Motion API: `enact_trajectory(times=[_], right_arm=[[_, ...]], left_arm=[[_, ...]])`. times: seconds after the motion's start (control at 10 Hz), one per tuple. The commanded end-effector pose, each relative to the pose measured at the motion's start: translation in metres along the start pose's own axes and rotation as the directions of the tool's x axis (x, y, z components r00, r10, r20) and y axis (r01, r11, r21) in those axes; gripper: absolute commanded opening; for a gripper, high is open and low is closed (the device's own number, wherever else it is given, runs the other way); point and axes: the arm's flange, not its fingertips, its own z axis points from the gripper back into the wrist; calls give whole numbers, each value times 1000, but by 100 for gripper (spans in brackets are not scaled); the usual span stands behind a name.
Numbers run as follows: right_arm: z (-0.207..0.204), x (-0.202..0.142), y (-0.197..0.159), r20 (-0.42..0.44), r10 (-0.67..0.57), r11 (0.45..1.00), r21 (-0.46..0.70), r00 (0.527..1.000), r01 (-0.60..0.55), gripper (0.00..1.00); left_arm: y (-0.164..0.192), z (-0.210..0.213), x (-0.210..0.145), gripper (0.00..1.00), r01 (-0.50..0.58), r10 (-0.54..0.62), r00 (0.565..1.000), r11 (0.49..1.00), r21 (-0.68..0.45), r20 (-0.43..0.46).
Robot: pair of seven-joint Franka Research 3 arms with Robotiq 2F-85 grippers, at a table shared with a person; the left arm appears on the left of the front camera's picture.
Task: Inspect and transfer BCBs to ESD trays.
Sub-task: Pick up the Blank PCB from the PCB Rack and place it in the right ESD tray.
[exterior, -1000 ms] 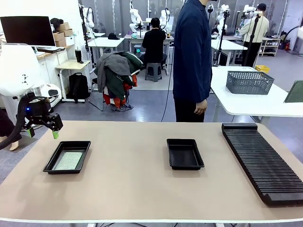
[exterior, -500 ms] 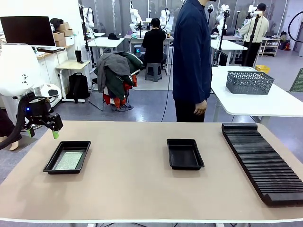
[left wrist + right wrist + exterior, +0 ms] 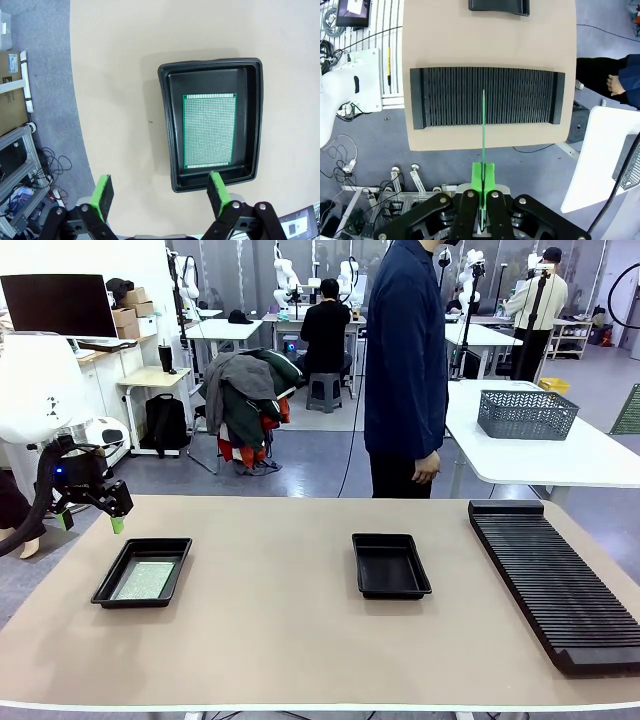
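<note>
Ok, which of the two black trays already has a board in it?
The tray on the robot's left, by the open left gripper: a green board lies flat on its floor. The middle tray is empty.

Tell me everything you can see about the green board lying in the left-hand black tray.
The board is a thin, flat rectangle. It looks green, with a fine, even grid of pale dots across its face and a narrow plain border. It lies flat on the floor of the black tray, its long sides parallel to the tray's long walls, with bare floor showing on every side. Nothing rests on it. The open left pincer is clear of it and touches nothing.
</note>
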Motion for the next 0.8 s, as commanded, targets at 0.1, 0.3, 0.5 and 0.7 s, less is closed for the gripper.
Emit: enact_trajectory(times=[0.1, 0.3, 0.5, 0.7], right_arm=[[0, 0, 0, 0, 0, 1000, 0, 1000, 0, 2], [-20, 3, -19, 154, -224, 975, 50, 962, 219, 2], [-46, 10, -34, 242, -430, 901, 173, 870, 397, 2], [-87, 22, -48, 307, -612, 787, 332, 729, 520, 2]], left_arm=[[1, -1, 0, 100, -2, 2, 1000, 1000, 0, 5], [1, -1, 0, 100, -2, 2, 1000, 1000, 0, 5], [1, -1, 0, 100, -2, 2, 1000, 1000, 0, 5], [1, -1, 0, 100, -2, 2, 1000, 1000, 0, 5]])
